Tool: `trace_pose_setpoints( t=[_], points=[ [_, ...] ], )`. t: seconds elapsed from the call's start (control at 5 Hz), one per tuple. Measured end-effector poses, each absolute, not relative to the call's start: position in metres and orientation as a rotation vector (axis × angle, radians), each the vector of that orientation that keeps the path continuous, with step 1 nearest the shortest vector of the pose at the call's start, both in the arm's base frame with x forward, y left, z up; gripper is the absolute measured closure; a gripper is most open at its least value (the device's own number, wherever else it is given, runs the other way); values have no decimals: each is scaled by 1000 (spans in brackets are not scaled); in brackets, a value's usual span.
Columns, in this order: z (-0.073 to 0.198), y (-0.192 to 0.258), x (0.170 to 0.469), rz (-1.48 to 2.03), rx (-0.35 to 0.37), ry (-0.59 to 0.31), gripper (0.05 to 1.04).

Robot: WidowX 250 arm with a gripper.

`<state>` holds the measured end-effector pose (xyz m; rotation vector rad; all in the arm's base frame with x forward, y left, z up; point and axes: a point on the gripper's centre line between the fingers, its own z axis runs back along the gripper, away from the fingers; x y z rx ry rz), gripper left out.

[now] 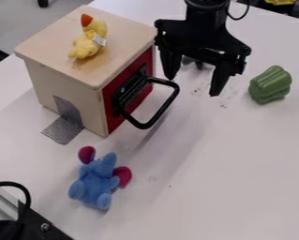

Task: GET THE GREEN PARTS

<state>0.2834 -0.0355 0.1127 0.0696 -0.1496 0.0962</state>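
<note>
Green ribbed toy pepper, likely light, firm and slick — you should pinch its middle; your black two-finger gripper hangs jaws apart.

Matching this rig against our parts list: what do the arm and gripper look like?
Arm: black, rounded section at the top, thin black cable looping beside it. Gripper: black, wide angular crosspiece, two straight black fingers tapering toward the tips.

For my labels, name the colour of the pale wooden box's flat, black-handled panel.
The panel is red, seen best in the camera view.
</note>
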Motion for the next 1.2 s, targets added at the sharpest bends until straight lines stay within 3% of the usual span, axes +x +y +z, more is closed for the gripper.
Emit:
trace_pose_setpoints(
  t=[0.2,0.6,1.0,1.2],
  points=[
    [104,-36,281,94,75,-119,83],
    [75,-44,338,-28,105,-49,83],
    [66,-72,392,-245,32,-69,83],
    [62,-82,405,-277,-6,-72,83]
  ],
)
